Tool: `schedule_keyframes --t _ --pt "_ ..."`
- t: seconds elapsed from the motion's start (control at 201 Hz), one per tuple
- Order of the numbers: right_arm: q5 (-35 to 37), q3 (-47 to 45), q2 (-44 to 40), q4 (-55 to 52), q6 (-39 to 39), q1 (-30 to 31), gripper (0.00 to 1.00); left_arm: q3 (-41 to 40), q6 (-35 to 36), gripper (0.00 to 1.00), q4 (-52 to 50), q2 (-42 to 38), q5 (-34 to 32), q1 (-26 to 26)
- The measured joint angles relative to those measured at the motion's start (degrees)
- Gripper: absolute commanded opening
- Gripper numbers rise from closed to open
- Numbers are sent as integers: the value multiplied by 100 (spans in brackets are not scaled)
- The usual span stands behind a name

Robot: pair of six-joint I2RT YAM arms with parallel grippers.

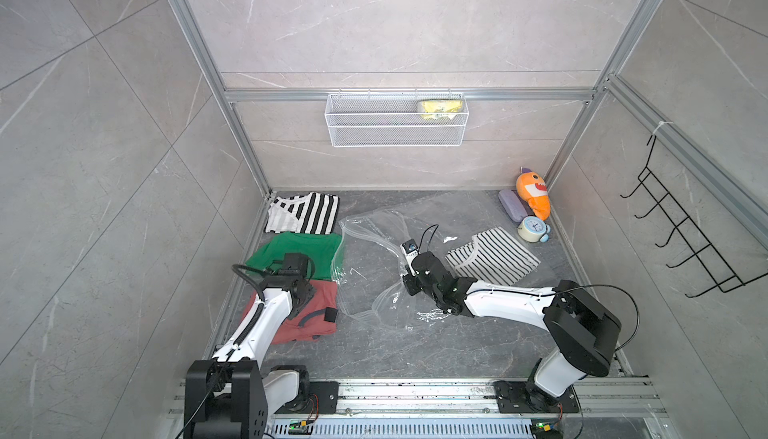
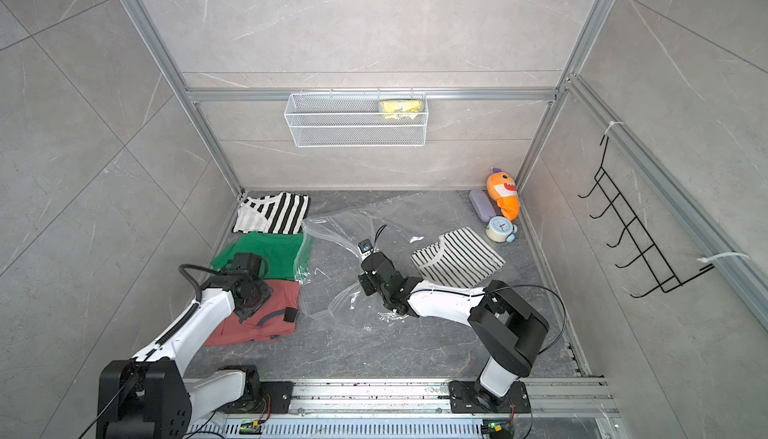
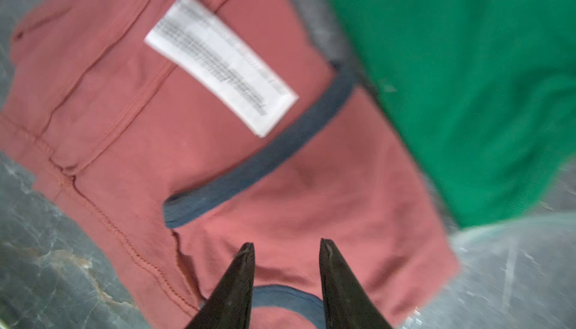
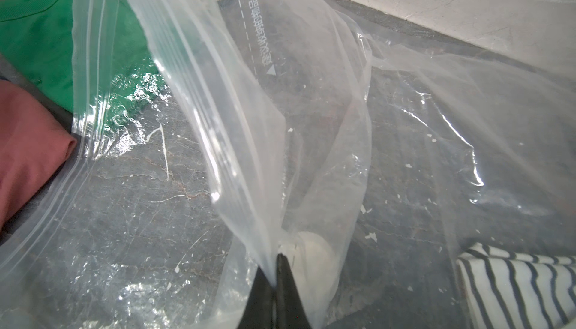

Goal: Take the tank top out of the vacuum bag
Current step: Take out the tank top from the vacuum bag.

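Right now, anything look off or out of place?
Nothing spilled or broken. The vacuum bag is bunched and tented where the right tool pinches it, and its corner lies over the green shirt. The red garment shows its care label face up.

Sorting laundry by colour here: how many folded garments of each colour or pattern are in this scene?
Striped: 2, the wide-striped black-and-white folded garment and the thin-striped white folded garment
Green: 1, the green folded garment
Red: 1, the brick-red folded garment with blue trim
Total: 4
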Motion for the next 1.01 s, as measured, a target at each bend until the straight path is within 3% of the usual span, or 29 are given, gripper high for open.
schedule_keyframes --t 0.139,0.438,1.01 --pt "24 -85 -103 59 -2 0 0 352 -7 39 105 295 -116 -254" --pt "66 -129 -125 173 -2 0 0 -238 -254 39 511 1202 214 -378" --pt "74 -184 -155 229 -2 0 0 -546 -479 38 1058 1147 330 -11"
